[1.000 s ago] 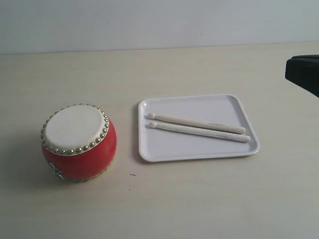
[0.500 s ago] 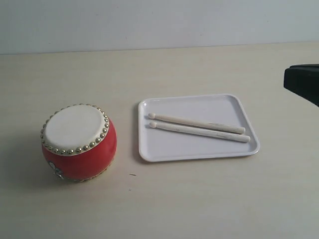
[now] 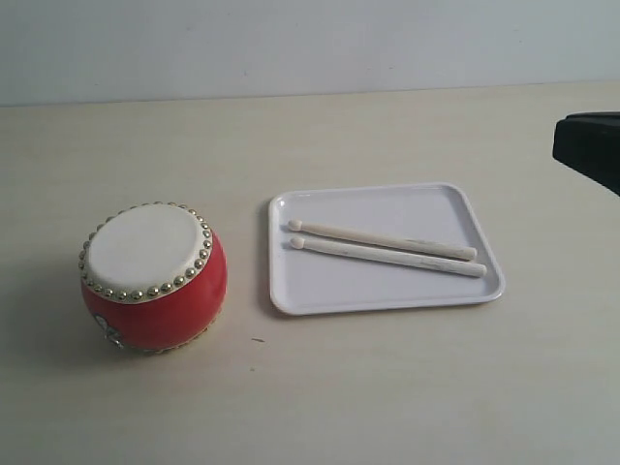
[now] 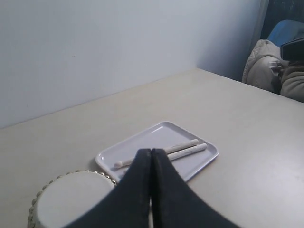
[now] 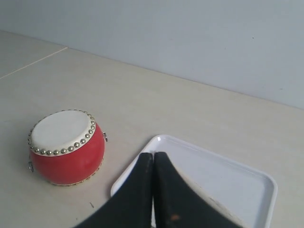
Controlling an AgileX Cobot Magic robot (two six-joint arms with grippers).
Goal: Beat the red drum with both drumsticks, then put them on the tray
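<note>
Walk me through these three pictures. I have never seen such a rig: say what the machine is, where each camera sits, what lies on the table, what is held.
This is a robot with two arms, each ending in a two-fingered end effector. The wide picture comes from a camera off the arms; the dark shape at its right edge is probably part of an arm. The other two come from wrist cameras, looking past the left end effector and the right end effector. Both are shut and hold nothing. On the table stand a red drum and, beside it, a white tray with two drumsticks lying side by side in it.
</note>
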